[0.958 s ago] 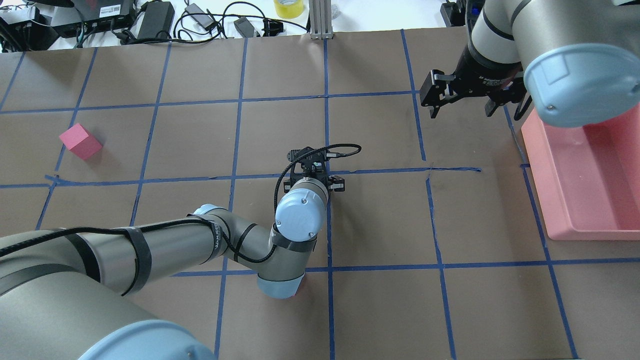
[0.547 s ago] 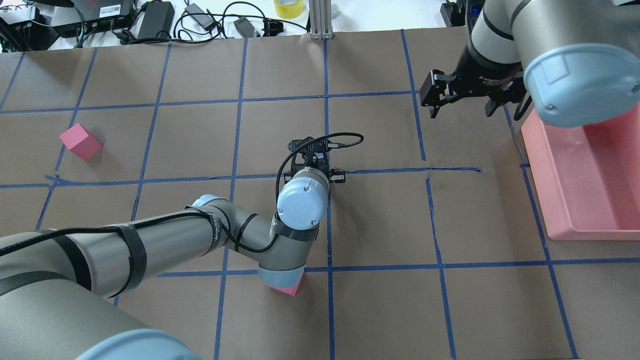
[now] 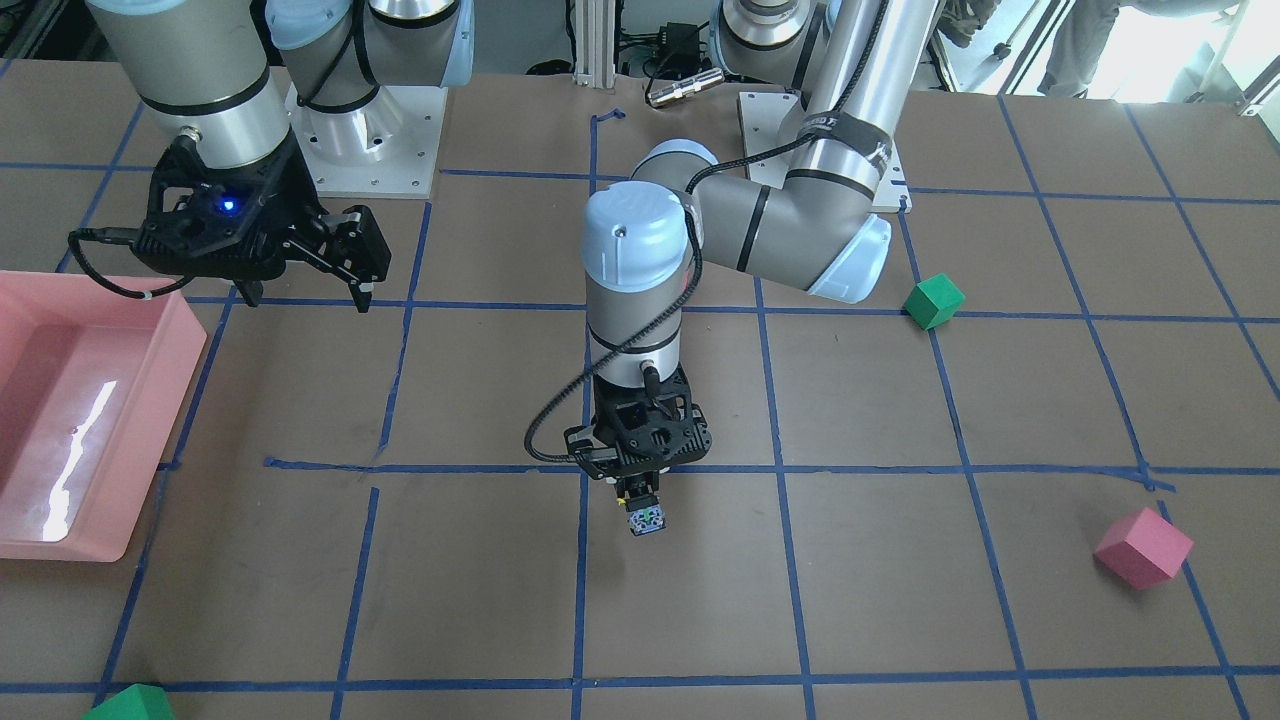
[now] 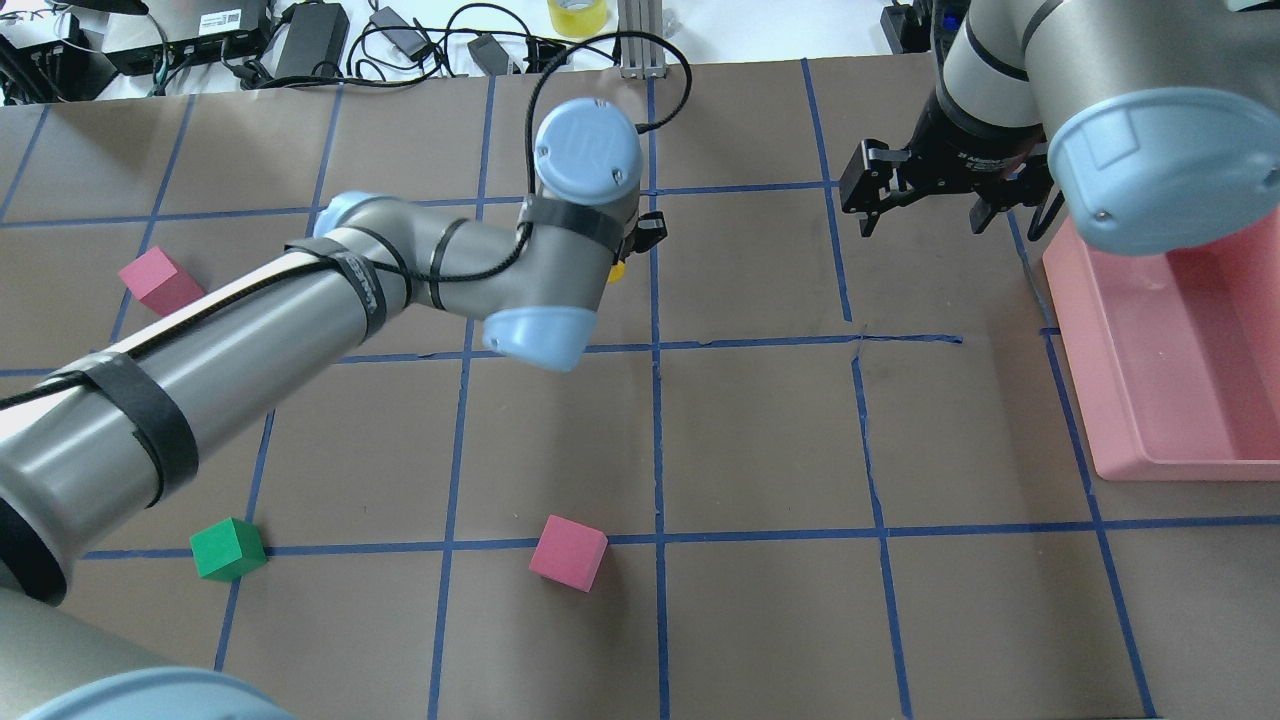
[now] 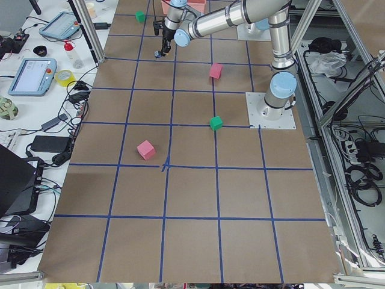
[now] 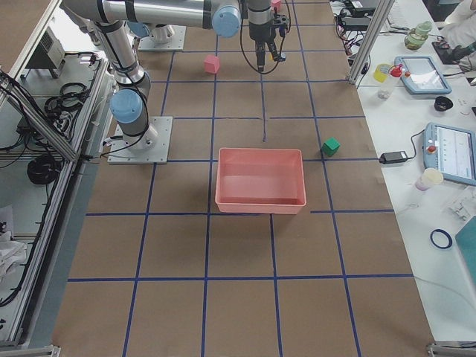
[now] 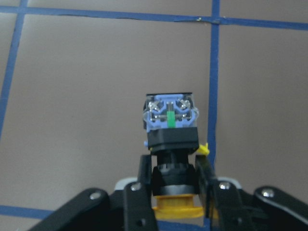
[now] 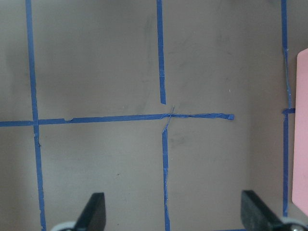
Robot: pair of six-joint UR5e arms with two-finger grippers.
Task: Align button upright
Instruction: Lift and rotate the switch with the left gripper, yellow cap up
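I count: pink cubes [image 4: 160,280] [image 4: 568,552] 2 | green cubes [image 3: 933,301] [image 3: 130,706] 2 | pink tray [image 4: 1180,370] 1 | button [image 7: 171,122] 1 | robot arms [image 4: 300,300] [image 4: 1000,70] 2

Tiny button [image 7: 171,139] is hanging clamped by its black neck in left gripper [image 7: 174,166], above the table, yellow cap facing up toward wrist, blue-white terminal base pointing down.

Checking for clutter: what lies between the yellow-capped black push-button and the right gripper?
Nothing: from button to right gripper, the front-facing view shows only bare brown paper with blue tape lines.
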